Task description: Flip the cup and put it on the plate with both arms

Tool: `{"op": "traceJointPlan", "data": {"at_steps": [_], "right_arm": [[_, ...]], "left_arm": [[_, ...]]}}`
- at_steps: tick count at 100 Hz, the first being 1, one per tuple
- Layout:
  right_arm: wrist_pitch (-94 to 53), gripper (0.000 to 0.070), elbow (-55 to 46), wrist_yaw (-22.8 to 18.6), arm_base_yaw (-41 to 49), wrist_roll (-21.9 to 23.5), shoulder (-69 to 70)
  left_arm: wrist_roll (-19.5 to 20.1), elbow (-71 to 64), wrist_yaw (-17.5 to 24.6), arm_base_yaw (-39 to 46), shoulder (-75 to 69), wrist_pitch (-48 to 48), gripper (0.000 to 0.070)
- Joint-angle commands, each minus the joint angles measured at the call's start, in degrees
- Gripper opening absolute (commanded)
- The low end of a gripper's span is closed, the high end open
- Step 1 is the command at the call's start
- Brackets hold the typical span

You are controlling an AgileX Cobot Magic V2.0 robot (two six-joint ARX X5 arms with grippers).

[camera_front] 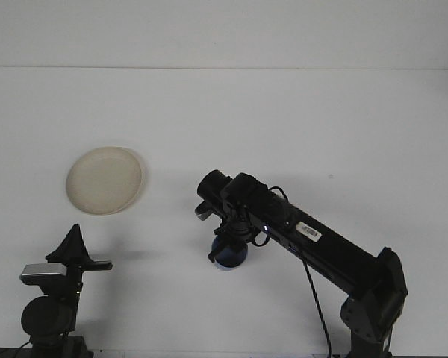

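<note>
Currently: cup under right arm, plate far to the left

Item 1, cup [230, 256]: dark blue, seen only in part at the table's lower middle, directly beneath the right gripper [225, 242]. Whether it rests on the table or hangs just above it cannot be told. Its long axis appears roughly vertical; which end is up is hidden by the wrist.

Item 2, right gripper: pointed downward over the cup, arm reaching in from the lower right. The fingers seem to close around the cup's upper part, but the front view is too dark there to confirm, so their state cannot be told.

Item 3, plate [104, 180]: cream, round, bare, lying up and to the left of the cup, well apart from it.

Item 4, left gripper [78, 253]: parked at the lower left, just below the plate, nothing between its fingers; their spread cannot be told from this angle.

Judgement: the plate lies on the left arm's side, far nearer to it than to the right arm. The coming move likely turns on carrying the cup leftward toward that arm or the plate.
</note>
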Motion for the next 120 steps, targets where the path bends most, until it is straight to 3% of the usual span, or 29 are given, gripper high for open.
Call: {"op": "traceJointPlan", "data": {"at_steps": [1, 34, 50, 57, 82, 120], "right_arm": [[-1.2, 0.0000, 1.4, -0.2, 0.5, -0.8, 2.1], [0.1, 0.0028, 1.4, -0.5, 0.6, -1.3, 2.6], [0.2, 0.0287, 1.4, -1.8, 0.5, -1.3, 2.6], [0.1, 0.0350, 1.4, -2.1, 0.4, -1.3, 2.5], [-1.2, 0.0353, 3.9, -2.3, -0.3, -1.5, 2.0], [-1.6, 0.0358, 10.1, -6.2, -5.3, -4.6, -5.2]], "left_arm": [[0.0, -1.1, 0.1, 0.0, 0.0, 0.6, 0.0011], [0.1, -1.1, 0.1, 0.0, 0.0, 0.6, 0.0011], [0.1, -1.1, 0.1, 0.0, 0.0, 0.6, 0.0011], [0.1, -1.1, 0.1, 0.0, 0.0, 0.6, 0.0011], [0.1, -1.1, 0.1, 0.0, 0.0, 0.6, 0.0011], [0.1, -1.1, 0.1, 0.0, 0.0, 0.6, 0.0011]]}}
